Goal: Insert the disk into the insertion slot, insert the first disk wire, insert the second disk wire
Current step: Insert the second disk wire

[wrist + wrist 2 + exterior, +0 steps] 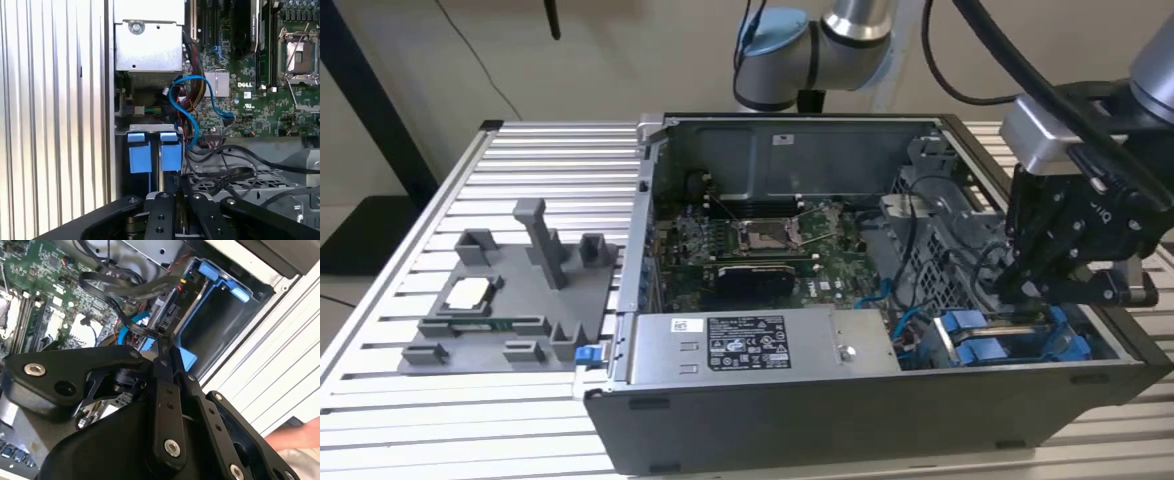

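This looks like a robotics lab. My bench (534, 150) is slatted aluminium, carrying an opened computer case (854, 415) and a grey parts fixture (507, 265).

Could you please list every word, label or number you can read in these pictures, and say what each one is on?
Power-supply box: a white sticker and a black label, print too small to read.
Motherboard: a white maker's logo, left unquoted; the tiny component markings are too small to read.
Case rear wall: one small white sticker, too small to read.
Gripper: a white maker's name, partly legible, left unquoted.
Nothing else bears legible text.
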